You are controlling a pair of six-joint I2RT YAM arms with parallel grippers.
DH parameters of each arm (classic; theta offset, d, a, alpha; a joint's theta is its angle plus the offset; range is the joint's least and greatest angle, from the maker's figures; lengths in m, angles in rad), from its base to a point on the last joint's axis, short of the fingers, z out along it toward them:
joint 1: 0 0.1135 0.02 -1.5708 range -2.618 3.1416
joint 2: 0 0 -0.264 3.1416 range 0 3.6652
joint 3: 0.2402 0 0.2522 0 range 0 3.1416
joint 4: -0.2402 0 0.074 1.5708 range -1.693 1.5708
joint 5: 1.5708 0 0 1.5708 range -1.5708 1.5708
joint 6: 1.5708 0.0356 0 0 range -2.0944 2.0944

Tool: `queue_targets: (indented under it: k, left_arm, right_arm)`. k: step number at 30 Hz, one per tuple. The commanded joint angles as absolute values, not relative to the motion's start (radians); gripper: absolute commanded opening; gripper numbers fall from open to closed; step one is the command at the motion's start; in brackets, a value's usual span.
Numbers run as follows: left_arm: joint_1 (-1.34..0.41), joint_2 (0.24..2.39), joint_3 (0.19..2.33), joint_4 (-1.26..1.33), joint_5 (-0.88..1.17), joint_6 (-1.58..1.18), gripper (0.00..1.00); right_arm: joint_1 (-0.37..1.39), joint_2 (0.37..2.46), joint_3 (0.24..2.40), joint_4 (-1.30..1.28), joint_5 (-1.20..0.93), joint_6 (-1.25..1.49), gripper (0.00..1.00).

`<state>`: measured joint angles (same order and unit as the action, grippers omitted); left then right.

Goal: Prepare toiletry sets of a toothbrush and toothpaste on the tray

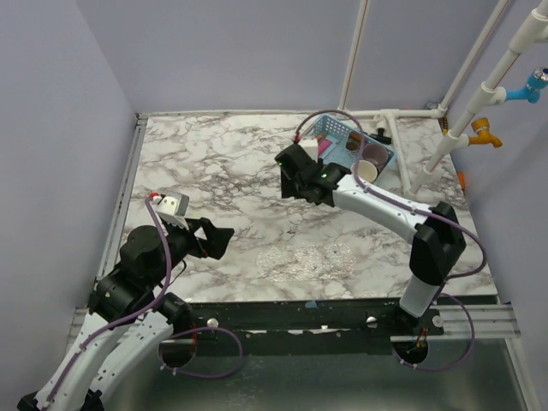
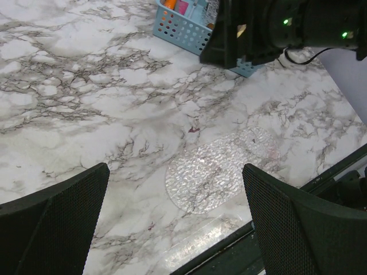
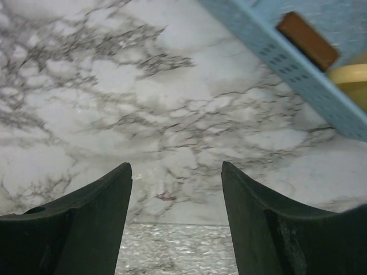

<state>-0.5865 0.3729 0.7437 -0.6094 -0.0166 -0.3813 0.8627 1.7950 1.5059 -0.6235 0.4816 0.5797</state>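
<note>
Right end effector (image 3: 175, 169) parted, empty, beside blue basket (image 3: 298, 69); left end effector (image 2: 175, 172) wide, empty.

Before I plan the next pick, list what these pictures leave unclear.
- Top view: basket contents too small to name; the right arm covers its near corner.
- Left wrist view: top edge and the right arm hide most of the basket.
- Right wrist view: frame edge cuts it; only a brown block and a cream rim show.

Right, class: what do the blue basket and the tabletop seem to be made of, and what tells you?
Blue basket: probably moulded plastic, matt; even rows of holes in its wall.
Tabletop: marble-look, grey-veined white; real stone or printed laminate, cannot tell.
</note>
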Motion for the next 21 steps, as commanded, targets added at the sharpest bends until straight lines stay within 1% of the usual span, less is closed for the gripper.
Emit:
queue_targets:
  k: [1, 12, 21]
  left_arm:
    - [-0.590, 0.365, 0.735, -0.612, -0.030, -0.379, 0.99]
    - [-0.590, 0.371, 0.733, -0.608, -0.018, -0.379, 0.99]
    - [-0.589, 0.383, 0.733, -0.606, -0.003, -0.379, 0.99]
  right_arm:
    - [0.784, 1.669, 1.442, -0.673, 0.586, 0.633, 0.68]
    - [0.561, 1.506, 1.357, -0.744, 0.669, 0.708, 0.67]
    - [0.386, 1.474, 1.314, -0.743, 0.663, 0.754, 0.65]
